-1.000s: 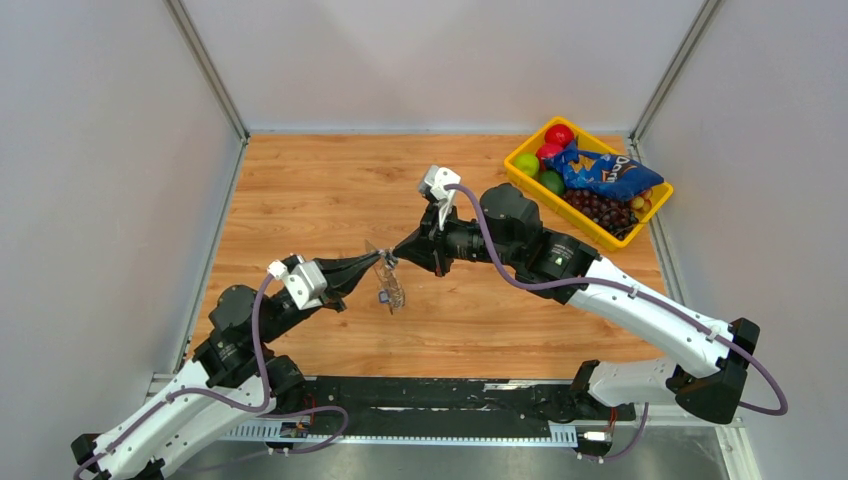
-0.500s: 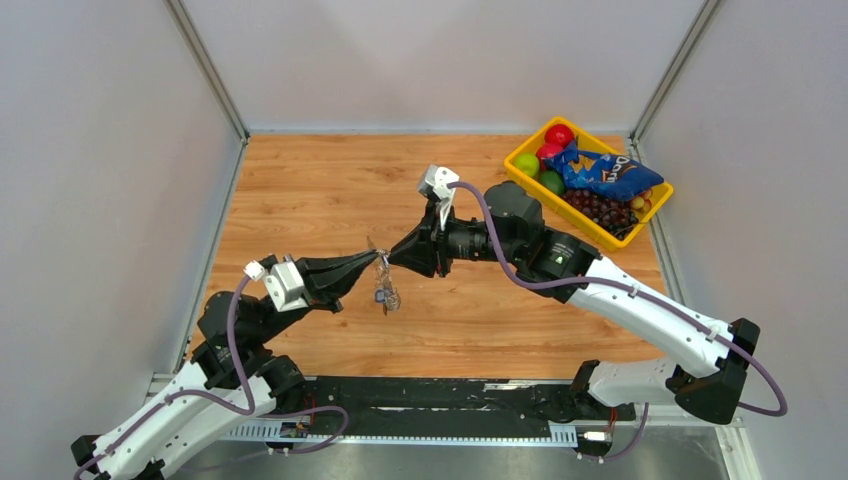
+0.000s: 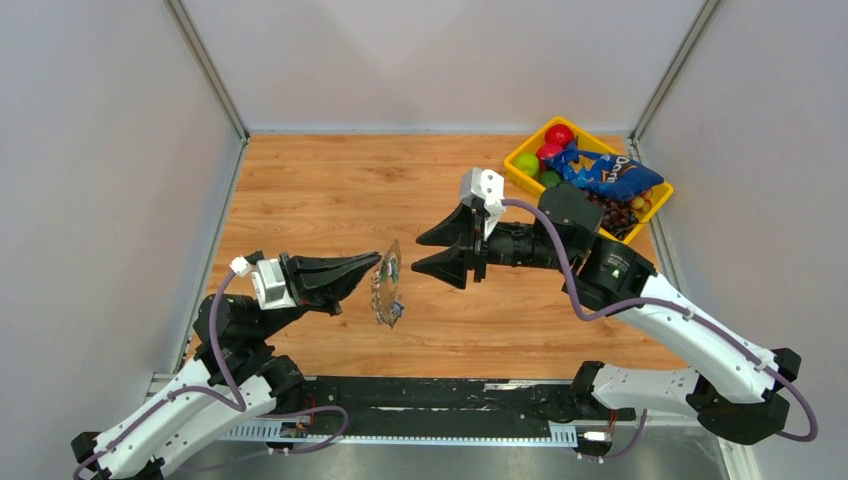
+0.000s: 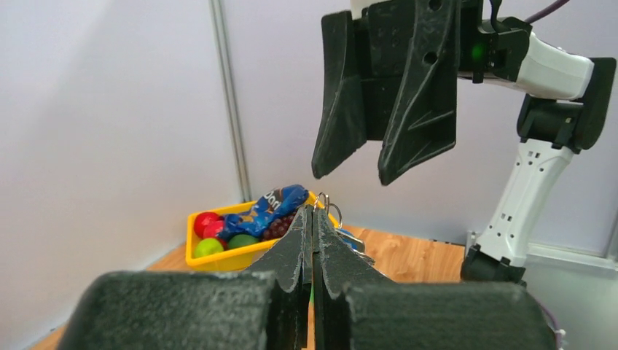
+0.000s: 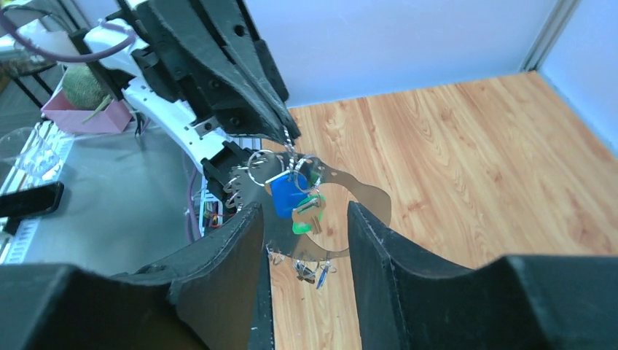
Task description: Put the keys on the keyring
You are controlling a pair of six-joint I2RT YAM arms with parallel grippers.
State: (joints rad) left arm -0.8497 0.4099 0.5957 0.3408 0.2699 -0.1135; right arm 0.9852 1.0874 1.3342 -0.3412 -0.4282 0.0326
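My left gripper [image 3: 376, 267] is shut on the keyring [image 5: 259, 165], a thin silver ring pinched at the fingertips [image 4: 314, 213] above the table. From the keyring [image 4: 323, 197] hang the keys: one with a blue cap [image 5: 286, 191] and one with a green cap [image 5: 309, 214]. A clear flat tag [image 3: 385, 292] carrying small rings hangs there too. My right gripper [image 3: 416, 254] stands open a short way right of the bunch, not touching it. In the right wrist view the bunch hangs beyond the gap between its two fingers [image 5: 237, 248].
A yellow bin [image 3: 529, 142] at the back right holds fruit, grapes and a blue chip bag [image 3: 605, 172]. Grey walls close the table on three sides. Small loose rings dangle from the tag's lower edge [image 5: 310, 271].
My right gripper has opened and drawn back to the right, away from the keyring. The left gripper stays shut on the ring and has risen slightly, the bunch swinging below it.
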